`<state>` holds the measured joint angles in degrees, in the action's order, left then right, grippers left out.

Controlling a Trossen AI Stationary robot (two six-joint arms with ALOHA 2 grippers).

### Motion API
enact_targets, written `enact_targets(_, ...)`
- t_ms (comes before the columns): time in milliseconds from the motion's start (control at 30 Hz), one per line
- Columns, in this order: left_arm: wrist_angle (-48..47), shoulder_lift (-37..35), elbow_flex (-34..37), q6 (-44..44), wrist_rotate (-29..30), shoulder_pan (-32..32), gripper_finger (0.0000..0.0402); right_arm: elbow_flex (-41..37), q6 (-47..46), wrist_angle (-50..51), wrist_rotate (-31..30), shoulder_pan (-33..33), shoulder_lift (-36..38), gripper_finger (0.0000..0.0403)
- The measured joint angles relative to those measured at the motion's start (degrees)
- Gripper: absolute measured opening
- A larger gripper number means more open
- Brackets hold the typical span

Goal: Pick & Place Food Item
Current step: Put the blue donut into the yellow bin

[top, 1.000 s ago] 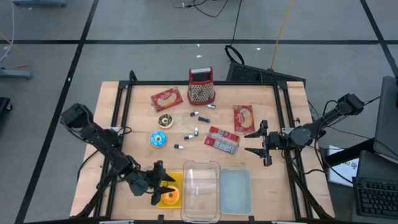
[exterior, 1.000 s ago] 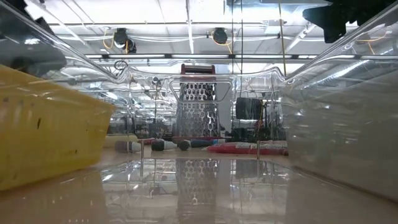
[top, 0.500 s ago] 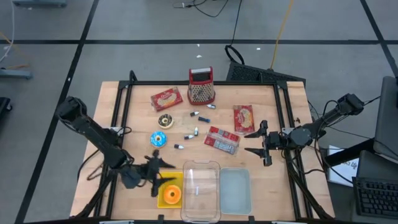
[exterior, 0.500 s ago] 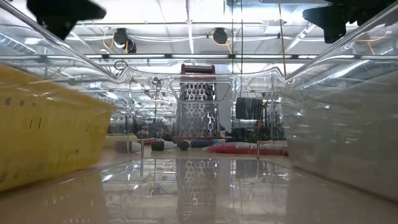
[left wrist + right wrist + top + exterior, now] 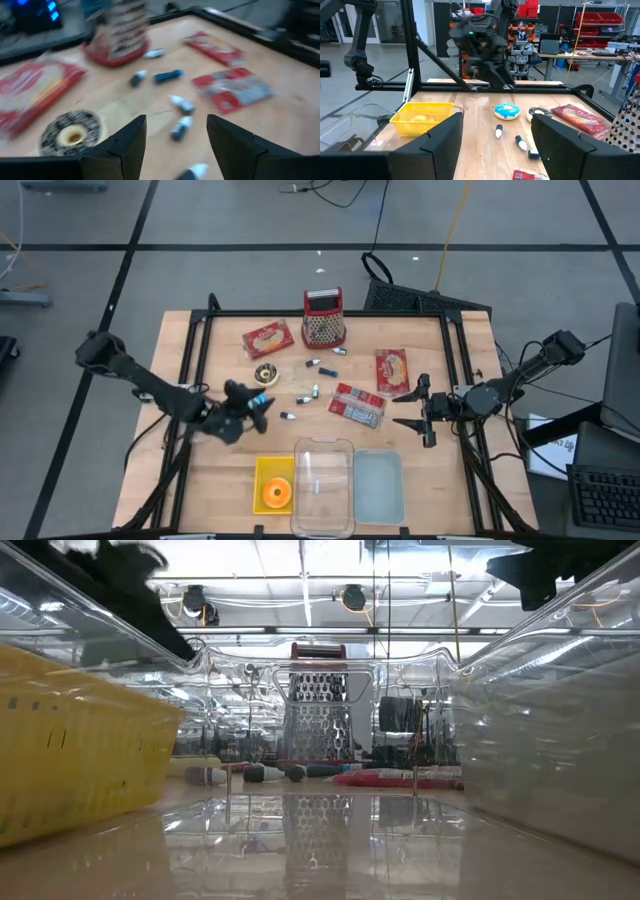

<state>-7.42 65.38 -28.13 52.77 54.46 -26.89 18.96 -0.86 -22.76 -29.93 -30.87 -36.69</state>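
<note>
High view: open left hand should drop straight onto the blue donut, at the basket's 12 o'clock.

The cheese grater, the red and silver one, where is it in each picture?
High view: cheese grater stands at the table's far edge, near the middle.
Low view: dead centre, seen through the clear container.
Left wrist view: top, left of middle.
Right wrist view: only its perforated edge at the far right.
Shared landmark: red snack packet.
</note>
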Motion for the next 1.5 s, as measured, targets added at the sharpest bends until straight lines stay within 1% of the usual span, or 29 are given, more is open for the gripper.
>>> enact_targets(133,-5.44,-1.86,0.09,5.51,-8.58,8.94,0.0209,0.0,0.2,0.03,0.0,0.0,0.0,0.0226)
enact_targets(200,-7.87,-2.27,0.09,8.83,-14.3,13.54,0.0209,0.0,0.23,0.48,0.0,0.01,0.0,0.0226)
enact_targets(267,-11.52,-2.55,0.09,11.61,-21.26,17.65,0.0209,0.0,0.22,0.76,0.0,0.0,0.0,0.0226)
enact_targets(333,-14.97,-2.53,0.09,13.16,-29.14,20.98,0.0209,0.0,0.09,1.27,0.0,0.0,0.0,0.0226)
enact_targets(400,-19.07,-2.53,0.09,14.63,-35.53,23.54,0.0209,0.0,0.07,1.65,0.0,0.0,0.0,0.0226)
enact_targets(467,-22.74,-2.5,0.09,16.58,-38.6,25.06,0.0209,0.0,0.06,1.79,-0.01,0.01,0.0,0.0226)
enact_targets(600,-27.65,-2.48,0.09,20.34,-40.17,24.96,0.0209,0.0,0.04,1.75,0.0,0.0,0.0,0.0226)
enact_targets(800,-28.64,-2.48,0.09,21.19,-40.48,22.19,0.0209,0.0,0.04,1.67,0.0,0.0,0.0,0.0226)
enact_targets(1033,-28.43,2.43,0.09,23.95,-39.76,19.55,0.0209,0.0,0.02,1.73,0.0,0.0,0.0,0.0226)
enact_targets(1200,-28.2,6.84,0.06,24.1,-39.17,19.41,0.0209,0.0,0.0,1.79,0.0,0.0,0.0,0.0226)
enact_targets(1400,-26.28,7.66,-0.04,23.37,-38.56,19.38,0.0208,0.0,0.0,1.77,0.0,0.0,0.0,0.0226)
enact_targets(1500,-25.48,7.66,0.01,22.73,-38.6,19.4,0.0193,0.0,0.0,1.73,0.0,0.0,0.0,0.0226)
